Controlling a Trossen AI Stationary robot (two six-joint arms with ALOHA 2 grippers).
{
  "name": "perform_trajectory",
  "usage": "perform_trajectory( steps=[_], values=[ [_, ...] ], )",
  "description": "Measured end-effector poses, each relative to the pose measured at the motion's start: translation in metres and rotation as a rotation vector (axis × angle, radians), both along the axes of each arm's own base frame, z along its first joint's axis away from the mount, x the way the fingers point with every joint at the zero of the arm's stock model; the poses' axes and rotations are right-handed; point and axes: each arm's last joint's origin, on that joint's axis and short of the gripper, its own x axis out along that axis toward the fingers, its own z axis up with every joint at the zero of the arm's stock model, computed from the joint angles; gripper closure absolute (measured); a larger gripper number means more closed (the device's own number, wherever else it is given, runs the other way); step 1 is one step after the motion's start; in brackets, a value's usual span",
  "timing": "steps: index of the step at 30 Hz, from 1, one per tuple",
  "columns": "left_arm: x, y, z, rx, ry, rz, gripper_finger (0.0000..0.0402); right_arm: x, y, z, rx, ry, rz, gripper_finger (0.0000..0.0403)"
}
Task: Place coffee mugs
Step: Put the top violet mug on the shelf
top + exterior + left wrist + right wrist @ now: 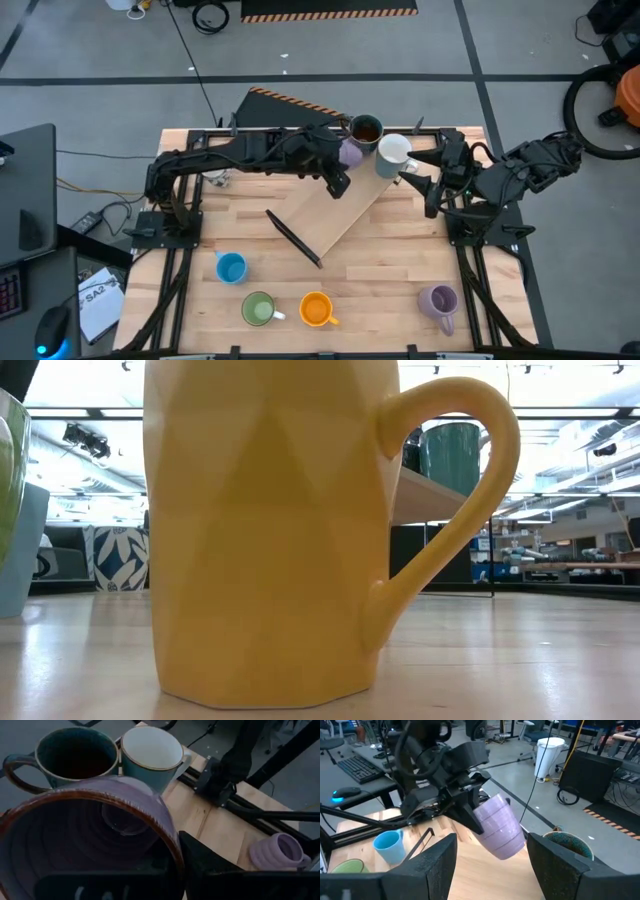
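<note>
The low view is blocked in the middle by the orange mug (265, 530): its faceted, matte wall and looped handle fill much of the picture. Only a sliver of the green mug (8, 470) and the blue mug (22, 550) shows at the edge, both cut off. Neither arm appears there.

In the high view the left gripper (338, 172) is over the far end of a tilted wooden board (335, 215). It is clamped on a lilac mug (350, 154), with one finger inside the rim and one outside, as the left wrist view shows. That mug is ribbed and glossy with a brown rim, and it hangs tilted above the board in the right wrist view. Its handle is hidden.

Just beside it at the far edge of the table (390, 280) are the dark mug (366, 130), speckled teal outside and brown inside, and a white mug (393, 152) with a thin gold rim. Whether these two touch cannot be told.

The right gripper (422, 183) waits near the white mug, its fingers apart and holding nothing.

Along the near edge stand the blue, green (259, 308) and orange mugs in a row. The second lilac mug (439, 302) stands well apart to the right. A dark thin bar (292, 238) lies at the board's lower end; what it is cannot be made out.
</note>
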Motion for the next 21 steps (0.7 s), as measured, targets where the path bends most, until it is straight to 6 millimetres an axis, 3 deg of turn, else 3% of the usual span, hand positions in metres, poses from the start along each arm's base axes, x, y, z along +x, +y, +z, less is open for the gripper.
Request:
perform_trajectory(
  steps=[4, 21],
  values=[
    [0.0, 0.005, -0.001, -0.006, 0.007, 0.003, 0.0374, 0.0, 0.0, 0.0, 0.004, -0.001, 0.001, 0.0156],
    [0.024, 0.021, -0.059, -0.059, 0.273, -0.066, 0.0372, 0.0, 0.001, 0.0, 0.014, 0.001, 0.013, 0.0156]
  ],
)
